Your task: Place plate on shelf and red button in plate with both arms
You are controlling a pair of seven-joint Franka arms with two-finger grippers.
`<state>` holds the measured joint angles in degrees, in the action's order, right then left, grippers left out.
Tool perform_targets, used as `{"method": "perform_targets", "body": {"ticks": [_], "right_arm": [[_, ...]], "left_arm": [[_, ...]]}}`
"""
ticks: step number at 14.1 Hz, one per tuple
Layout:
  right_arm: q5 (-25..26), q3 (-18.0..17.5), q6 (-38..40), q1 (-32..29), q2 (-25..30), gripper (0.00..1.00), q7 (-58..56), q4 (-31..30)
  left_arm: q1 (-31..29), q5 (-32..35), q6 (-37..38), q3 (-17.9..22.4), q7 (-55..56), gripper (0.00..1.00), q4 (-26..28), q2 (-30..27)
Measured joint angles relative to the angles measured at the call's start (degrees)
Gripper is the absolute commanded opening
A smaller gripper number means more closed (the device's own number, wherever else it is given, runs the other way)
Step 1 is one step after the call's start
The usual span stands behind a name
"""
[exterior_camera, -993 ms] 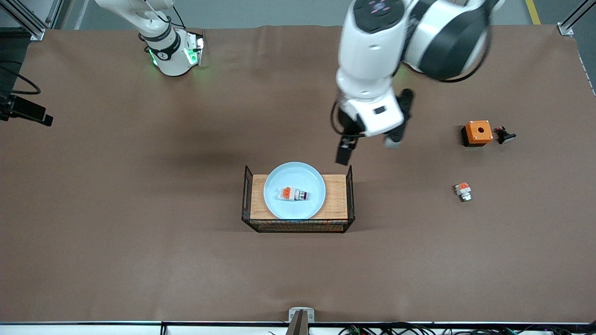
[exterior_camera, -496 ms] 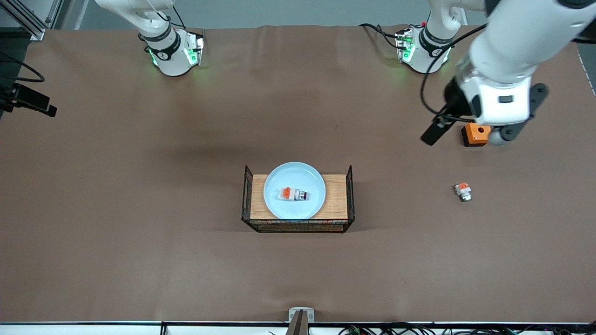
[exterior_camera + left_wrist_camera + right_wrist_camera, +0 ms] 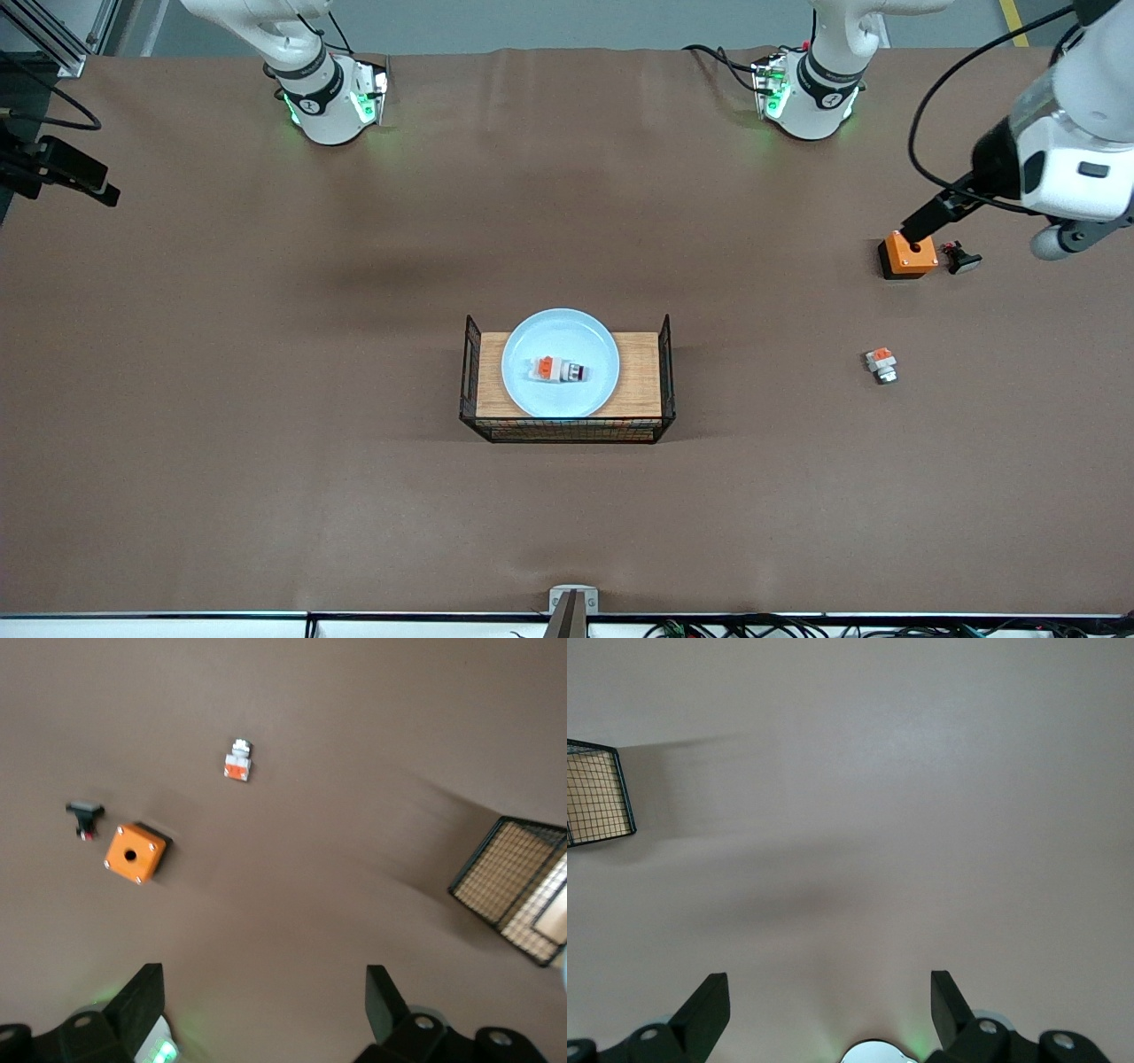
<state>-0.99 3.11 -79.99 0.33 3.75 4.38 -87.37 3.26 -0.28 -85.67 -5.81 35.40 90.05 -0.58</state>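
The pale blue plate lies in a black wire basket with a wooden floor at the table's middle. The red button lies on its side on the plate, orange block at one end and dark red cap at the other. My left gripper is open and empty, up in the air over the orange box at the left arm's end; it shows open in the left wrist view. My right gripper is open and empty, high over bare table near its base; the front view shows it at the far left edge.
An orange square box with a hole, a small black cap part and a white-and-orange part with a silvery tip lie toward the left arm's end. They also show in the left wrist view: the box, the white-and-orange part.
My left arm has swung away from beside the basket toward its own end of the table, now over the orange box. The plate and red button have not moved.
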Motion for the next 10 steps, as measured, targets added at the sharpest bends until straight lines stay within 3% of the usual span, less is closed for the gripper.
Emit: {"method": "perform_targets", "body": {"ticks": [5,10], "right_arm": [[0.0,0.0,-0.7,0.6,1.1,1.0,0.0,-1.1],[0.0,0.0,-1.3,1.2,1.6,1.0,-0.1,-1.5]], "left_arm": [[-4.9,-0.1,-6.9,0.0,-18.4,1.0,10.0,-4.7],[-8.9,-2.4,-9.9,0.2,-29.9,1.0,9.2,-5.6]]}}
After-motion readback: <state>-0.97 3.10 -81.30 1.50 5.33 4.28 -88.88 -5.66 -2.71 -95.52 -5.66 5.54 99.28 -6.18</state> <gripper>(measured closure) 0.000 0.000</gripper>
